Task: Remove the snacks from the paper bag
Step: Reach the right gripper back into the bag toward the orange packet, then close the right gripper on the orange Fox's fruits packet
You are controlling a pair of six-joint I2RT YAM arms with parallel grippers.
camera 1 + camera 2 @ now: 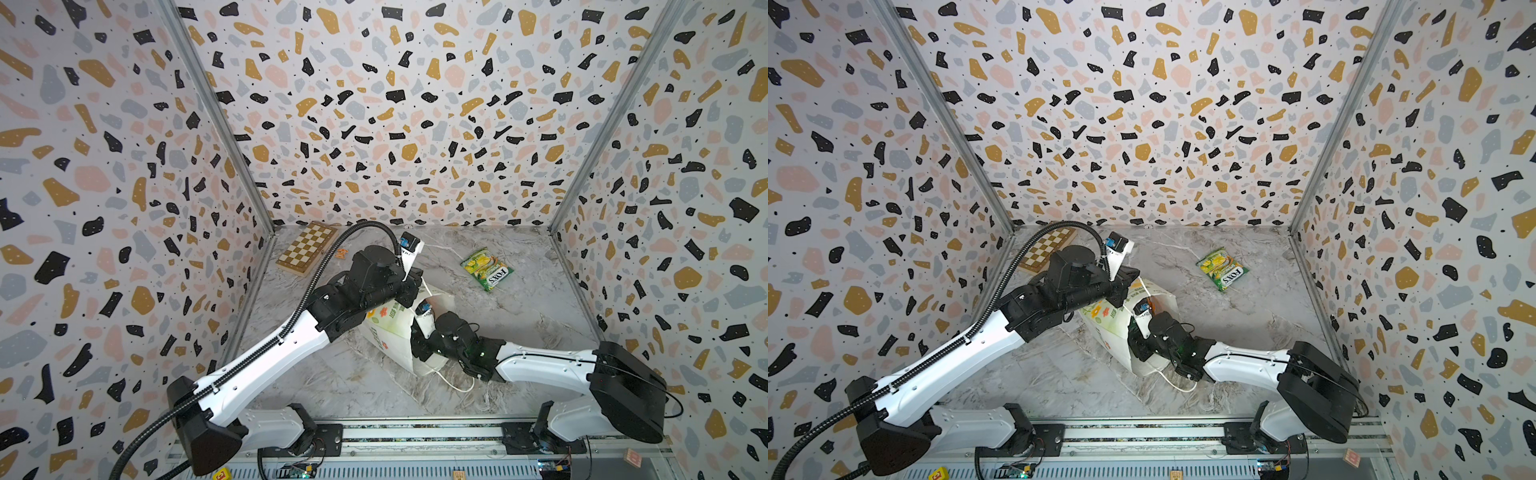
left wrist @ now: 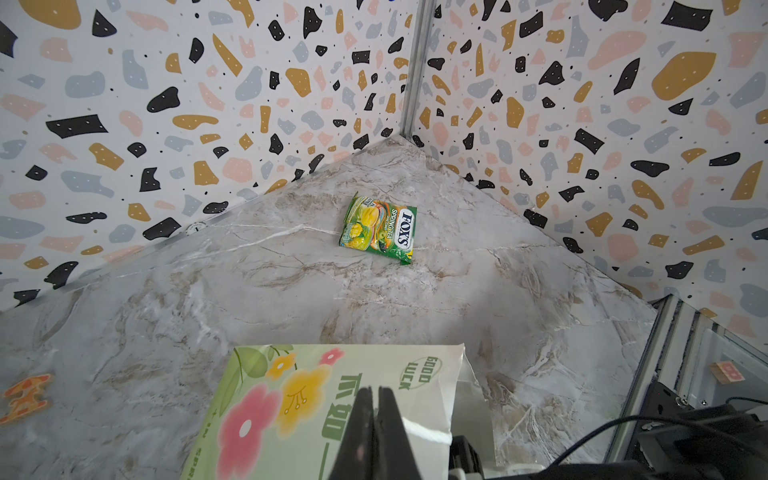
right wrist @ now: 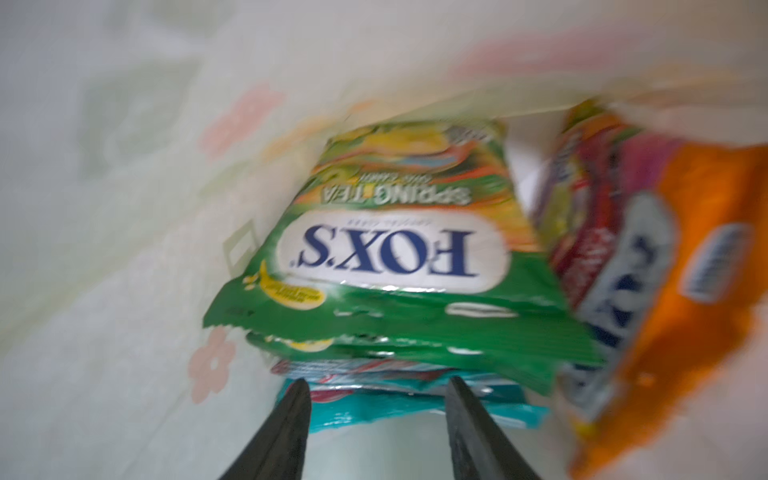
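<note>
The white paper bag [image 1: 388, 328] [image 1: 1106, 326] lies tilted on the marble table, flowered side [image 2: 291, 399] up and mouth toward the right arm. My left gripper [image 2: 376, 392] [image 1: 411, 291] is shut at that upper side beside a white cord handle [image 2: 432, 435]. My right gripper [image 3: 378, 386] is open and reaches inside the bag, hidden in both top views. Its fingertips [image 3: 301, 388] flank the edge of a teal-red packet [image 3: 374, 405]. Stacked above are green FOX'S packets [image 3: 399, 249], and a pink-orange one [image 3: 673, 299] stands beside them. One green snack [image 1: 487, 268] [image 1: 1222, 269] [image 2: 378, 227] lies on the table.
A wooden chessboard [image 1: 306, 248] [image 1: 1047, 249] lies in the back left corner, with a small orange scrap [image 1: 340, 253] [image 2: 25, 397] beside it. Terrazzo-patterned walls enclose three sides. A loose cord handle [image 1: 453, 384] trails on the table below the bag.
</note>
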